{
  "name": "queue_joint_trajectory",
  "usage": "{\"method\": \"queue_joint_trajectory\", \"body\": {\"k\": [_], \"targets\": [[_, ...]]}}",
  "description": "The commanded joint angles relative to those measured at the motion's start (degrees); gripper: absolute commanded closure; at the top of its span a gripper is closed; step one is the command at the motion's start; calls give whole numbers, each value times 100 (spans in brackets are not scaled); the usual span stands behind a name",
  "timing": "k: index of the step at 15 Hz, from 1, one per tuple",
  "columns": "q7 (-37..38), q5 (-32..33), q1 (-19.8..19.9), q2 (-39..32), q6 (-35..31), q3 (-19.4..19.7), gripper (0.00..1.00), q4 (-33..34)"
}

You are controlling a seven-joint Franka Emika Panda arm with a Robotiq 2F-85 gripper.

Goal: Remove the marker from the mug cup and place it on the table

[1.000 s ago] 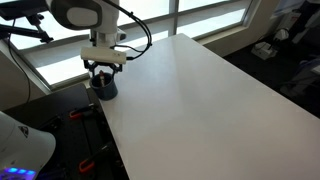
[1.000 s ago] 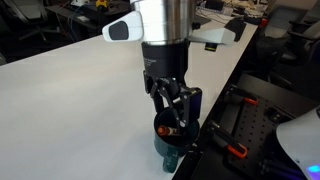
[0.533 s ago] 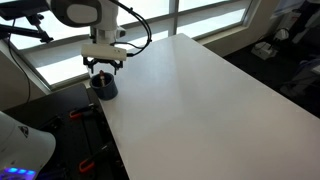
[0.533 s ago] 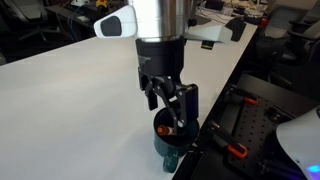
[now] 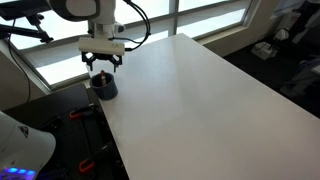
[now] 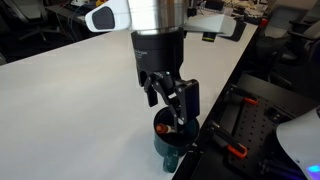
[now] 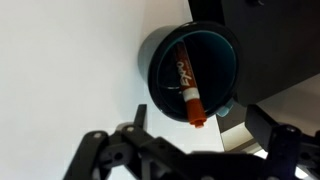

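Marker [image 7: 186,85]: thin dark stick with a reddish-orange end. It lies aslant inside the mug cup [image 7: 215,55], one end on the dark floor and the coloured end propped against the wall near the rim. The cup's wall alone supports that lean, and nothing grips the marker. The raised end is probably the easiest part to pinch.

Mug cup: dark grey-blue, upright, standing on the table [image 5: 200,90] close to its edge at a corner, as both exterior views show. The mouth is open upward, so the marker can be reached only from above.

Table: white, glossy, with a broad bare surface beside the cup, suitable for setting the marker down.

Gripper [image 6: 168,105]: hangs directly over the cup with fingers pointing down, which suits a vertical reach into the mouth. The jaws are spread wide, one finger to each side of the cup's opening in the wrist view, and they hold nothing.

Change against the earlier frames: the gripper stands higher above the cup than a second ago, when its fingertips reached down to the rim. The arm has mainly risen, with only a slight sideways shift. The marker and cup have not moved, while the open gripper is withdrawing from the cup.
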State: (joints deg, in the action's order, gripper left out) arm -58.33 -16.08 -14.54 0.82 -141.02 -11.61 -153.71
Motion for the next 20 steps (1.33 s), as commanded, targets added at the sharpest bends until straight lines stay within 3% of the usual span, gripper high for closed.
{"method": "queue_joint_trajectory", "body": {"k": [1, 7, 16, 20], "targets": [[401, 242, 33, 303, 583, -48, 0, 37], [406, 252, -5, 492, 1061, -13, 0, 29], [75, 199, -18, 442, 675, 1, 0, -257], [123, 160, -9, 347, 818, 12, 0, -154]]}}
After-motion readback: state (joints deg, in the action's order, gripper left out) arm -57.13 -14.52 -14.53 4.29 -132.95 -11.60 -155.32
